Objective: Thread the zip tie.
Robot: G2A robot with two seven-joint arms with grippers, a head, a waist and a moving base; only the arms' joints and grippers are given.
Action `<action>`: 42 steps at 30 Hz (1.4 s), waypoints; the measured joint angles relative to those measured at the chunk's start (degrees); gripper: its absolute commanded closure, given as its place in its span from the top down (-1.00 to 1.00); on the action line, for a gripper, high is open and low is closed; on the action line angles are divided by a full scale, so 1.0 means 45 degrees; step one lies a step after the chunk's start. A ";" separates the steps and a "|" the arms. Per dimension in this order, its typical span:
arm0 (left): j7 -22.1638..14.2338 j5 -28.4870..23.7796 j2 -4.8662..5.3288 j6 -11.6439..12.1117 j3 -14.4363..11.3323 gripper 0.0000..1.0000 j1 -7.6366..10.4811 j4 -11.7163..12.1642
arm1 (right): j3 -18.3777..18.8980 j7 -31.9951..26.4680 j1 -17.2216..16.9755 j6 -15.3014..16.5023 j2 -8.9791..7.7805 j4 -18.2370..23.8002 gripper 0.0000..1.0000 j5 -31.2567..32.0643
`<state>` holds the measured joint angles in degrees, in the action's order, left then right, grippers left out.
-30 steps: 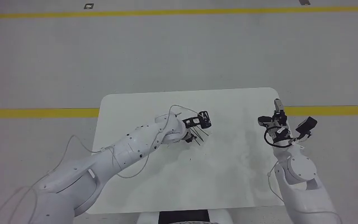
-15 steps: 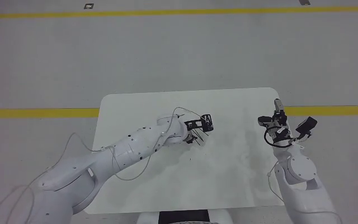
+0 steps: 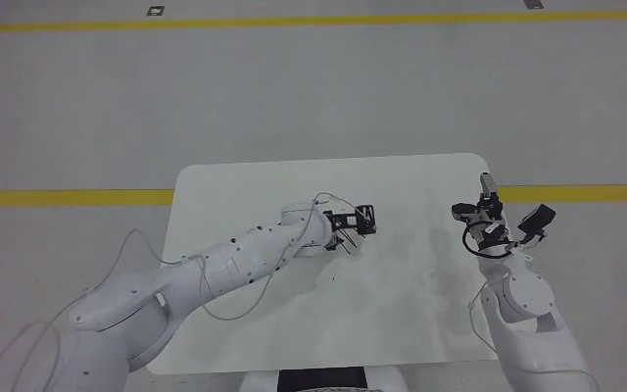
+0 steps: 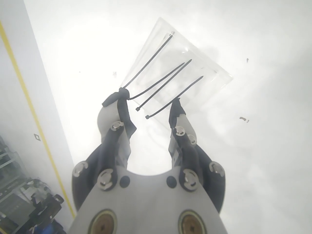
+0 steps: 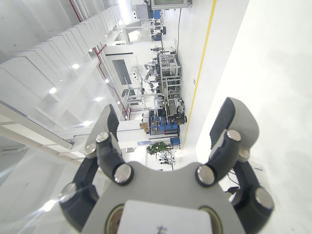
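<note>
Several black zip ties [image 4: 160,83] lie side by side on a clear plastic sheet [image 4: 209,69] on the white table [image 3: 421,294]. In the top view the zip ties [image 3: 341,241] show as thin dark lines near the table's middle. My left gripper [image 4: 149,98] hangs open just above their head ends, with nothing between its fingers. One fingertip [image 4: 121,96] sits by the separate ends of two ties. From above, the left gripper [image 3: 362,218] is at the table's middle. My right gripper [image 5: 168,109] stands open and empty by the table's right edge [image 3: 475,196], pointing away from the table.
Small dark specks [image 4: 243,119] lie on the table near the sheet. A yellow floor line [image 3: 88,197] runs past the table on both sides. Bare tabletop stretches between the two arms.
My left gripper has turned a little in place, over the zip ties. The right arm has kept still.
</note>
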<state>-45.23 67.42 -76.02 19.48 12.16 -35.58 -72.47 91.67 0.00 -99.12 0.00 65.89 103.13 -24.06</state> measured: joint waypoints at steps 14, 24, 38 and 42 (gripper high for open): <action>-0.0252 0.0808 -0.0132 -0.0011 -0.0484 -0.30 0.0145 0.0039 | 0.0000 0.0000 0.0000 0.0000 0.0000 0.0000 1.00 0.0000; -0.0270 0.1410 -0.0345 0.0000 -0.0338 -0.36 -0.0101 0.0218 | 0.0000 0.0000 0.0000 0.0000 0.0000 0.0000 1.00 0.0000; -0.0268 0.2173 -0.0511 0.0000 -0.0032 -0.70 -0.0419 0.0172 | 0.0000 0.0000 0.0000 0.0000 0.0000 0.0000 1.00 0.0000; -0.0290 0.2322 -0.0504 0.0000 0.0094 -0.74 -0.0499 0.0102 | 0.0000 0.0000 0.0000 0.0000 0.0000 0.0000 1.00 0.0000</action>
<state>-46.54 77.87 -78.29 19.48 12.59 -37.82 -72.01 91.67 0.00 -99.12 0.00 65.89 103.13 -24.06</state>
